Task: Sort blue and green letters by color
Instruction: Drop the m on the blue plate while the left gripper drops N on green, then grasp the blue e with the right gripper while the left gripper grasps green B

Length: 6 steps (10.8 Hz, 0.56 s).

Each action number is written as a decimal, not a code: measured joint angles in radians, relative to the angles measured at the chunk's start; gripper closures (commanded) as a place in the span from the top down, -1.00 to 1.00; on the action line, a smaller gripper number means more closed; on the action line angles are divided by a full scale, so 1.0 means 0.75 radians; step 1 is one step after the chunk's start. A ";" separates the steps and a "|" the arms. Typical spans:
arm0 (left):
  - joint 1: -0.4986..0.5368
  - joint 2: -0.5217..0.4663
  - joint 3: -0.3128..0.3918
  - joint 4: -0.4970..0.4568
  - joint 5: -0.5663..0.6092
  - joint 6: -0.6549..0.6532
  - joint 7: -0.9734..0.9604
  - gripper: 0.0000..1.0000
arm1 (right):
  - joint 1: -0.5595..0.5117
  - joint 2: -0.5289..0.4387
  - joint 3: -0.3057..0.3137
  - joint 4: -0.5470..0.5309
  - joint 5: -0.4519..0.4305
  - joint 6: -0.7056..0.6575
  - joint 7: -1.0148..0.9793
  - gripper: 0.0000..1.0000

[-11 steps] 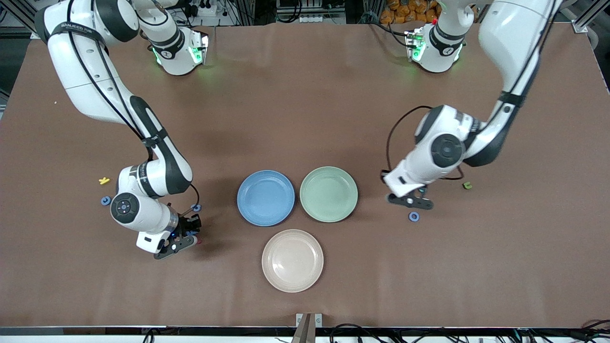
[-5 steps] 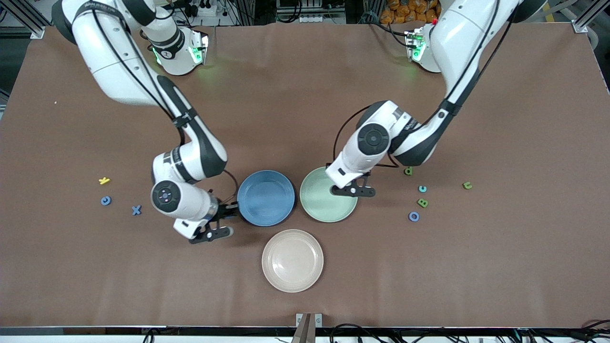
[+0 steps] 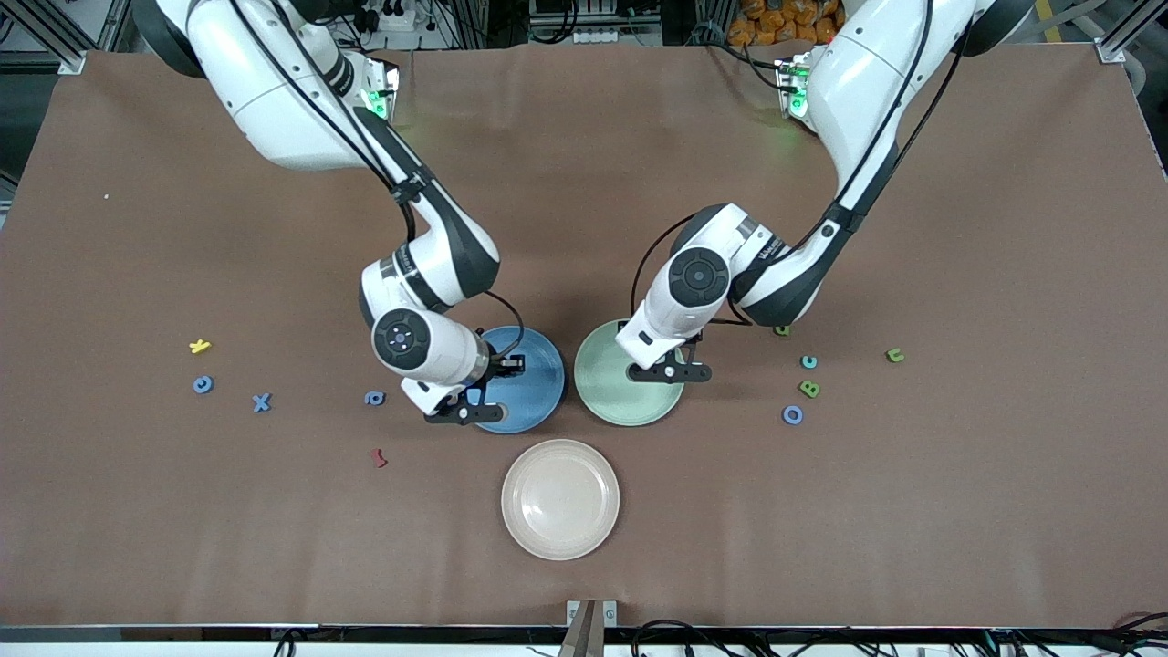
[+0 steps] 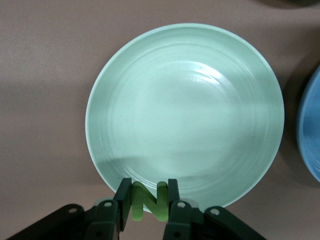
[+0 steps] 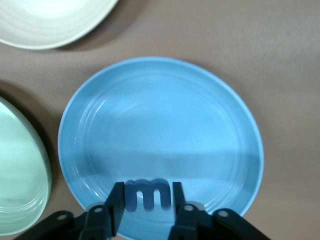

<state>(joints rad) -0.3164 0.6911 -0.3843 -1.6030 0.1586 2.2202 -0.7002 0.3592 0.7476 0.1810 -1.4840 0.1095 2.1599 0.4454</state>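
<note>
A green letter N [image 4: 148, 200] is clamped between the fingers of the left gripper [image 4: 149, 206], which is held over the rim of the green plate [image 4: 125, 90]. A blue letter m [image 5: 147, 194] is clamped in the right gripper [image 5: 146, 204], held over the rim of the blue plate [image 5: 200, 110]. Other blue and green letters [image 3: 793, 415] are scattered toward both ends of the table [image 3: 958, 511].

Front view: high, facing the arm bases, whole table [image 3: 1004, 511]. Wrist views: close, looking down on green plate [image 4: 100, 100] and blue plate [image 5: 240, 120]; both plates shared with front.
</note>
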 measured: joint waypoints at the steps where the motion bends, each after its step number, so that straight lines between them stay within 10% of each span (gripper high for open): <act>1: 0.001 0.000 0.000 0.002 0.000 0.000 0.000 1.00 | 0.004 0.000 -0.003 -0.005 0.000 0.000 0.024 1.00; 6: 0.003 -0.009 0.023 0.019 0.007 -0.005 0.007 1.00 | -0.035 -0.005 -0.067 -0.024 -0.001 -0.014 -0.004 1.00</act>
<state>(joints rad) -0.3141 0.6840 -0.3670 -1.5885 0.1639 2.2164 -0.6946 0.3327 0.7441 0.1308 -1.5019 0.1088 2.1491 0.4427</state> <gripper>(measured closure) 0.009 0.000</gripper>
